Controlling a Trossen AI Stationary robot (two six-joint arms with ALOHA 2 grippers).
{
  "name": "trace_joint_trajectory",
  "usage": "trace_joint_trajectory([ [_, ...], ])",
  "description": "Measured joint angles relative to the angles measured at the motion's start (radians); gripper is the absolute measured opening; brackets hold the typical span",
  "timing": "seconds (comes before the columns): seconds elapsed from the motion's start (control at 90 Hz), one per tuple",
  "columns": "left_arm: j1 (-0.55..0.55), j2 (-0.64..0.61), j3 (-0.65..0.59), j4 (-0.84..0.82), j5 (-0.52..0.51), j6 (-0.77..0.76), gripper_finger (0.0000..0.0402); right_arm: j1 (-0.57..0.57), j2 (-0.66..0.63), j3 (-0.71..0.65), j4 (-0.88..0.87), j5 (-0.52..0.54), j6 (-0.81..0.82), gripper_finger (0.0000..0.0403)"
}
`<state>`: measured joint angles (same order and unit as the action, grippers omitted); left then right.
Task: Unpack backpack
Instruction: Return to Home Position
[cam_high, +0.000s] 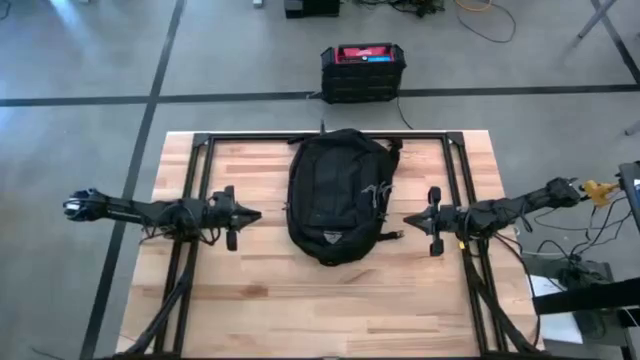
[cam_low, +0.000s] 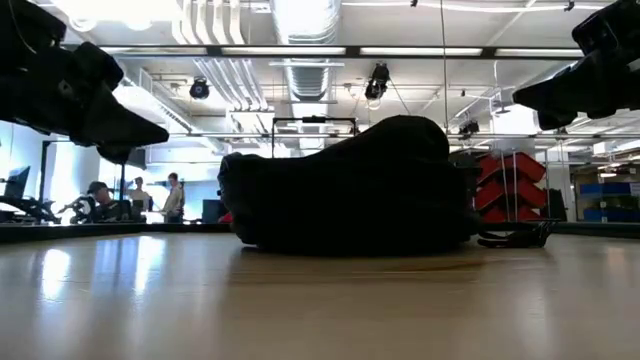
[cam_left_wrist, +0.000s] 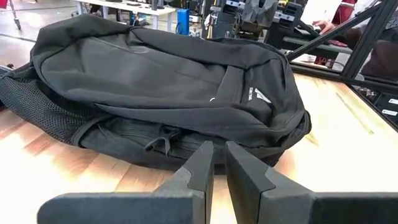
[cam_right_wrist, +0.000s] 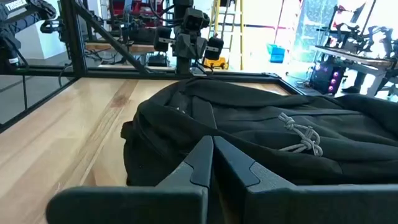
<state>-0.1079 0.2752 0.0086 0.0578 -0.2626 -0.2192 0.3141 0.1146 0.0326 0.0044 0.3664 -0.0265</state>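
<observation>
**High view.** The backpack (cam_high: 338, 195) is laid flat at the middle of the wooden table (cam_high: 250, 300), between the two arms, where it is judged to be within reach of both. The left gripper (cam_high: 256, 213) is held just beside one flank and the right gripper (cam_high: 408, 220) just beside the other. Neither touches the fabric, and this mirrored stand-off is read as a resting stance rather than a grasp. A black box with a red top (cam_high: 363, 68) is set on the floor beyond the table.

**Low view.** The backpack (cam_low: 350, 185) is shown as a dark mound on the tabletop, with a strap (cam_low: 510, 237) trailed out at one side. Dark arm parts are cut off at both upper corners, and the fingers of both grippers are shown as dark tips. People (cam_low: 170, 195) are made out far off in the room.

**Left wrist view.** The left gripper (cam_left_wrist: 219, 148) is brought almost together, with only a thin slit left and nothing held. It is pointed at the bag's side, below the pale logo (cam_left_wrist: 261, 96). A zip pull (cam_left_wrist: 158, 144) is seen hanging there. The zip line appears closed, and what is inside is hidden.

**Right wrist view.** The right gripper (cam_right_wrist: 211, 142) is closed finger against finger and is empty. A pale cord pull (cam_right_wrist: 301, 137) is seen lying on the fabric. The bag's far end is cut off by the frame.
</observation>
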Motion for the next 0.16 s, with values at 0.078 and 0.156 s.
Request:
trace_joint_trajectory([
  [0.078,0.0,0.003,0.0,0.0,0.0,0.0,0.0025,0.0,0.0,0.0,0.0,0.0,0.0,0.0],
  [0.156,0.0,0.007,0.0,0.0,0.0,0.0,0.0025,0.0,0.0,0.0,0.0,0.0,0.0,0.0],
])
